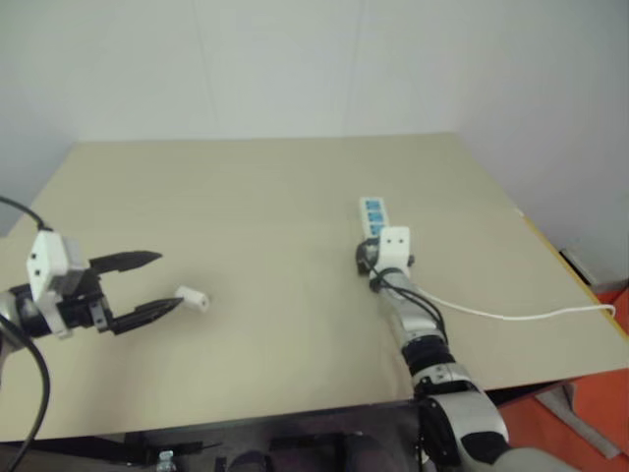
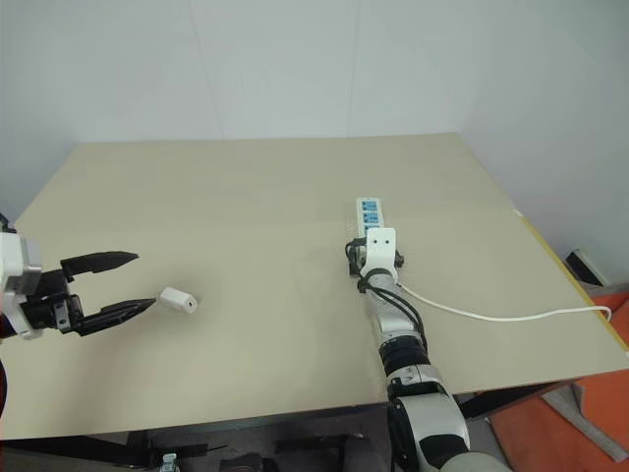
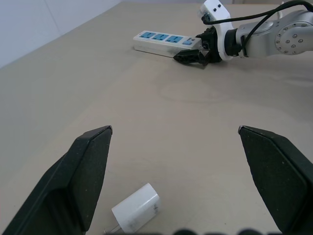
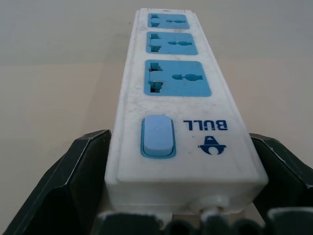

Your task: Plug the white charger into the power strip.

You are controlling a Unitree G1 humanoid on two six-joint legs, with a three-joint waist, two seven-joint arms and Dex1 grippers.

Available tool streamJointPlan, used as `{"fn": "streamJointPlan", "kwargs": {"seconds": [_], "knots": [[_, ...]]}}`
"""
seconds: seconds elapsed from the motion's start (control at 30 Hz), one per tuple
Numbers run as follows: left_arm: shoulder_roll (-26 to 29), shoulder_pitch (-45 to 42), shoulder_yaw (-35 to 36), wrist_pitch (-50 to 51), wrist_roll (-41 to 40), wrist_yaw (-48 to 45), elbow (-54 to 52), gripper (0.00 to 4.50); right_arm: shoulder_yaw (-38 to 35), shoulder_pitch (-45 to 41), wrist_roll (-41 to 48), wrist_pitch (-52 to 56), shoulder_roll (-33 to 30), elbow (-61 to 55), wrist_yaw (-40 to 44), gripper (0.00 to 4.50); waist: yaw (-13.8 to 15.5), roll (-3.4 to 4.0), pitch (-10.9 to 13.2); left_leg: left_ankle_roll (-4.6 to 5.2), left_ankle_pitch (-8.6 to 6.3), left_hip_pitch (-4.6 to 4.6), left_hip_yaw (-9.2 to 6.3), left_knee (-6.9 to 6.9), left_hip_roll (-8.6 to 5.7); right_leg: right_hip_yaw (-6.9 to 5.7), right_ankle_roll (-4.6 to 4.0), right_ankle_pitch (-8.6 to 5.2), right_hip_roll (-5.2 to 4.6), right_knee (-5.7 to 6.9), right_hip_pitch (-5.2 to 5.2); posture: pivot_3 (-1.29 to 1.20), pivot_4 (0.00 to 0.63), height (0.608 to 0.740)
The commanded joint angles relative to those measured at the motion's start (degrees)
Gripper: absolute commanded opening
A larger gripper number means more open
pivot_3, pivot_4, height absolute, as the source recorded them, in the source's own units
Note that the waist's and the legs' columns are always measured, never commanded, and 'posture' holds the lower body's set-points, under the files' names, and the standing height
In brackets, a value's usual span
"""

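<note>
The white charger (image 2: 179, 299) lies on its side on the bench (image 2: 256, 187), just past the tips of our left tool (image 2: 132, 283), whose fingers gape wide and hold nothing; its long axis runs roughly along the reach. The power strip (image 2: 370, 215) lies well apart, its near end between our right tool's (image 3: 191, 53) open fingers; whether they touch it, we cannot tell.

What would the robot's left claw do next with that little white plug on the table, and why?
Probably ease the left gripper forward and down, then close. Its black fingers stand wide open with the small white blocky charger lying loose on the tan table near them, not yet gripped. The right gripper already brackets the switch end of the long white power strip.
</note>
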Motion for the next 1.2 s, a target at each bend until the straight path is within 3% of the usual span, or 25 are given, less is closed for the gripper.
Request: {"fn": "streamJointPlan", "kwargs": {"seconds": [0.03,0.27,0.83,1.0,1.2], "knots": [[0.2,-0.3,1.1,-1.2,-0.4,0.1,-0.9,4.5,-1.4,-1.7,0.9,-1.8,0.6,0.8,-0.6,4.46,0.0,0.0,0.0,0.0,0.0,0.0,0.0,0.0,0.0,0.0,0.0,0.0,0.0,0.0,0.0,0.0,0.15,0.74],[0.4,-1.0,0.6,-1.2,-0.3,-0.1,-0.6,4.5,-2.3,-2.9,0.7,-10.2,0.4,8.0,0.3,4.46,-0.1,0.0,0.0,0.0,0.0,0.05,0.01,0.0,0.0,0.0,0.0,0.0,0.0,0.0,0.05,0.0,0.15,0.74],[0.1,-1.5,0.1,-1.3,-0.4,-0.1,-0.8,4.5,-3.2,-6.9,1.3,-14.7,-1.6,19.0,1.2,4.46,-0.1,-0.1,-0.1,0.0,0.0,0.47,-0.01,0.0,0.0,0.03,0.0,0.0,0.0,-0.01,0.48,0.0,0.15,0.74],[0.1,-1.6,0.0,-1.3,-0.5,-0.2,-0.7,4.5,-3.6,-7.0,1.6,-14.7,-1.2,19.3,1.5,3.39,-0.1,-0.09,-0.1,0.01,-0.01,0.82,-0.06,-0.1,0.01,0.0,0.0,0.0,-0.01,-0.13,0.86,0.0,0.15,0.74],[0.2,-2.0,-0.3,-1.1,-0.5,-0.3,-0.7,4.5,-3.2,-6.4,1.3,-16.3,-1.4,18.2,2.2,3.4,-0.1,-0.09,-0.1,0.01,-0.01,0.94,-0.21,-0.16,0.01,0.01,-0.01,-0.01,-0.01,-0.15,0.94,0.0,0.15,0.74]]}}
